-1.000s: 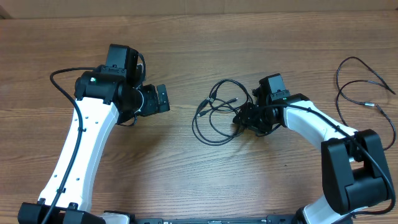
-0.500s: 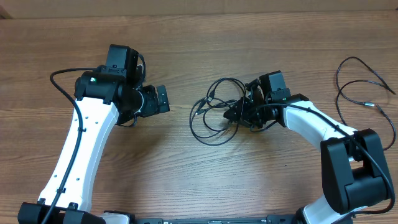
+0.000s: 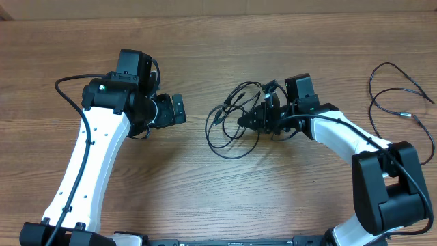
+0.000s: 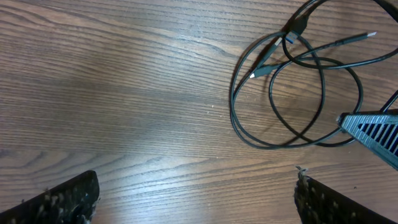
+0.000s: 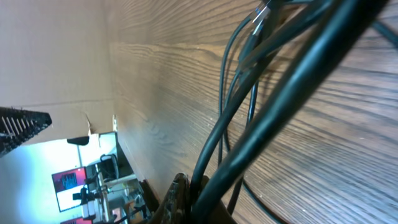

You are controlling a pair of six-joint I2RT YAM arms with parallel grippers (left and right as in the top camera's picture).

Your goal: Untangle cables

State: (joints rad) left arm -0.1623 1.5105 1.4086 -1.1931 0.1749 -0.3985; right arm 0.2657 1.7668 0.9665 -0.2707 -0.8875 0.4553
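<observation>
A tangle of thin black cables (image 3: 229,130) lies looped on the wooden table at the centre; it also shows in the left wrist view (image 4: 292,93) with small plugs at its top. My right gripper (image 3: 254,120) is shut on strands at the tangle's right side, and in the right wrist view the cables (image 5: 261,93) run straight out of its closed jaws (image 5: 186,202). My left gripper (image 3: 177,108) is open and empty, hovering to the left of the tangle, its fingertips (image 4: 199,205) wide apart above bare wood.
A separate thin black cable (image 3: 399,96) with a plug lies loose at the table's far right. The right gripper's tip (image 4: 373,130) shows at the right edge of the left wrist view. The table's back edge meets a tan wall.
My right gripper has moved left and turned while holding the cables, pushing the loops leftward and raising some strands. The left arm has not moved.
</observation>
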